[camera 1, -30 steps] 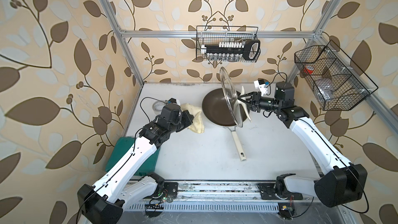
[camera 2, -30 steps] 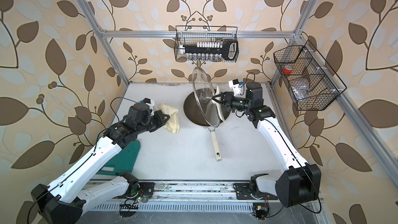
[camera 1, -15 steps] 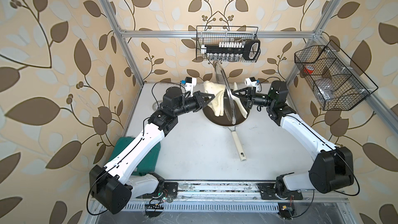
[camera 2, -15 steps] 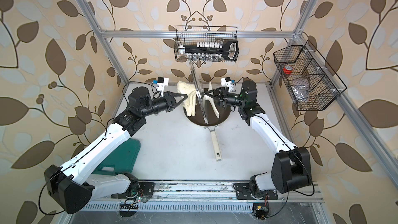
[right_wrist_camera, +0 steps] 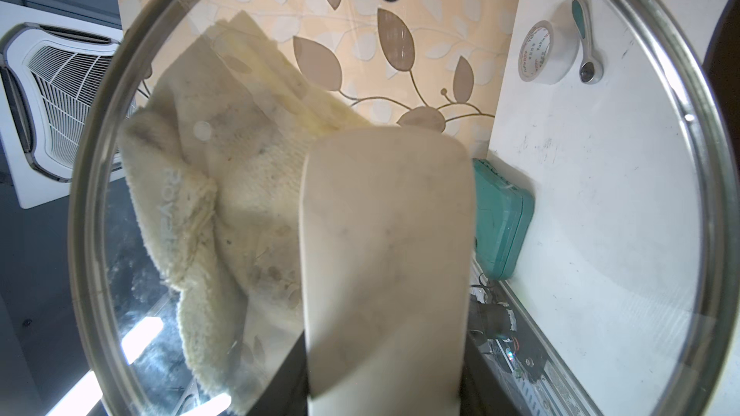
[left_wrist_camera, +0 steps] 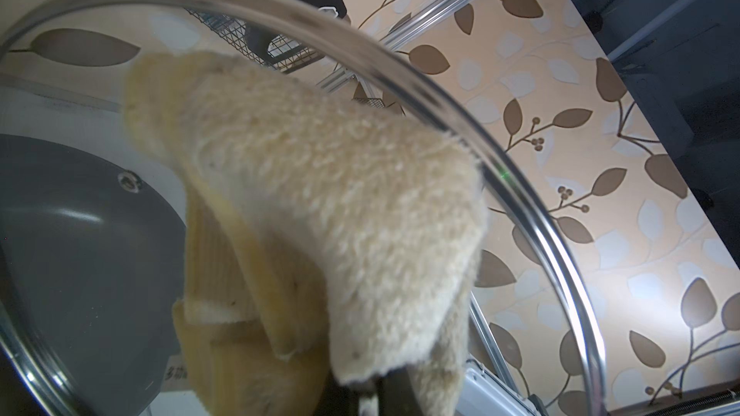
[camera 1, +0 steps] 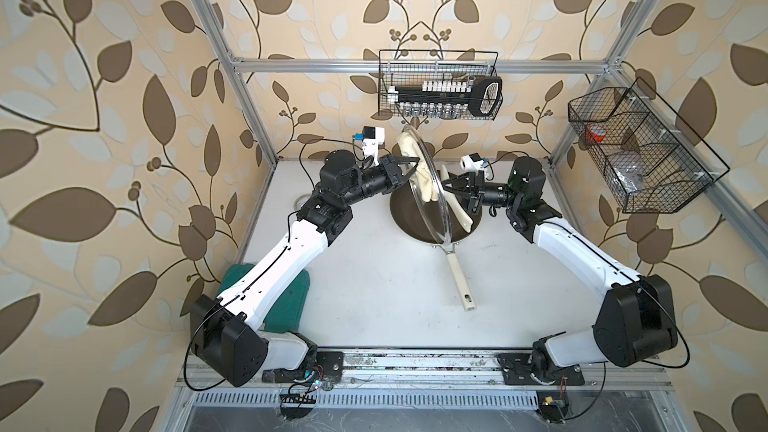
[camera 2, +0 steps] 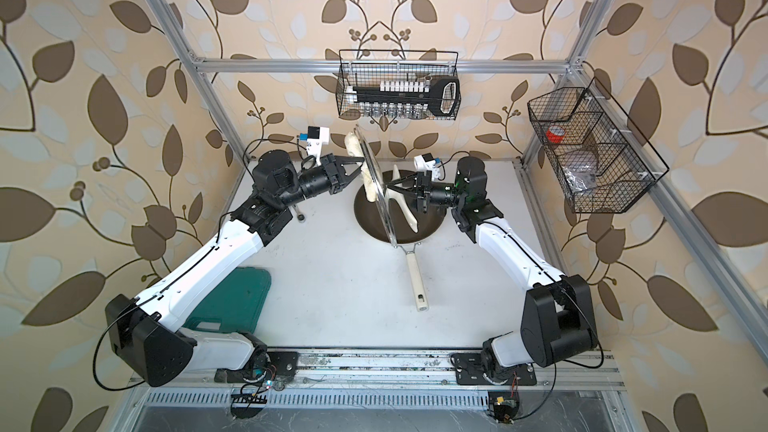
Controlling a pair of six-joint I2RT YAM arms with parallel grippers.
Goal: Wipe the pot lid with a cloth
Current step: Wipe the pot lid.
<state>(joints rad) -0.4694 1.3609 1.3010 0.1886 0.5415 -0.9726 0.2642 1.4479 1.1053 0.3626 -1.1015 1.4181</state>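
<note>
The pot lid [camera 1: 433,201] [camera 2: 381,201], clear glass with a metal rim, stands on edge in the air above the frying pan. My right gripper [camera 1: 446,187] [camera 2: 392,188] is shut on the lid's flat cream handle [right_wrist_camera: 384,254] from the right side. My left gripper [camera 1: 409,162] [camera 2: 357,166] is shut on the pale yellow cloth [camera 1: 424,178] [camera 2: 368,184], which lies against the lid's left face, over its upper half. In the left wrist view the cloth [left_wrist_camera: 320,214] hides the jaws, with the lid rim [left_wrist_camera: 440,114] arching behind. Through the glass [right_wrist_camera: 580,194] the stained cloth [right_wrist_camera: 208,194] shows.
A dark brown frying pan [camera 1: 405,218] [camera 2: 428,226] with a cream stick handle [camera 1: 459,280] sits under the lid. A green case [camera 1: 286,297] lies front left. Wire baskets hang on the back wall [camera 1: 440,85] and right wall [camera 1: 640,151]. A tape roll [right_wrist_camera: 540,52] lies on the table.
My left arm has lifted the cloth off the table and brought it against the lid, then slid it higher. The right arm has turned the lid more upright.
</note>
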